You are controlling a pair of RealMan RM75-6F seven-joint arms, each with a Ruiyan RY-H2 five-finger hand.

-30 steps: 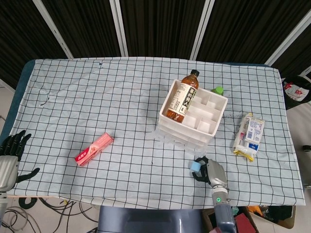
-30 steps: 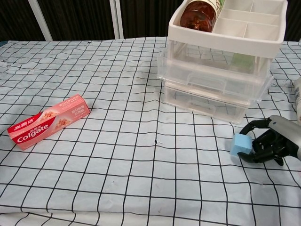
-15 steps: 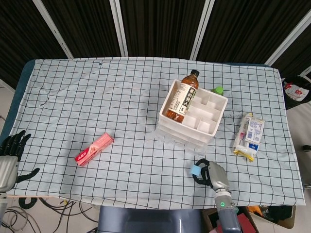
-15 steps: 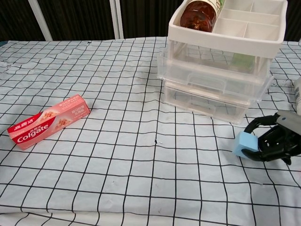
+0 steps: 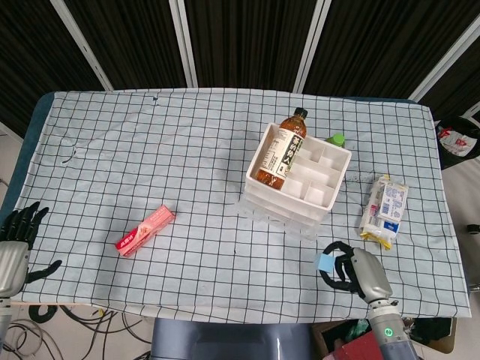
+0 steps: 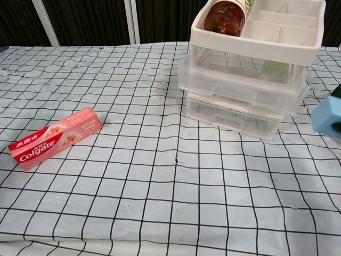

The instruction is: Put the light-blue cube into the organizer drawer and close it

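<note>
The right hand [image 5: 358, 271], near the desk's front edge toward its right corner, has its fingers clamped on the light-blue cube [image 5: 326, 262], in front of the organizer [image 5: 298, 196]; the left hand [image 5: 16, 238] rests with fingers apart over the desk's front-left corner

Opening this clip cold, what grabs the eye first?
The white organizer at centre-right, with a brown tea bottle lying in its top tray. In front of it, the right hand holds the light-blue cube near the table's front edge. A pink toothpaste box lies alone to the left.
</note>
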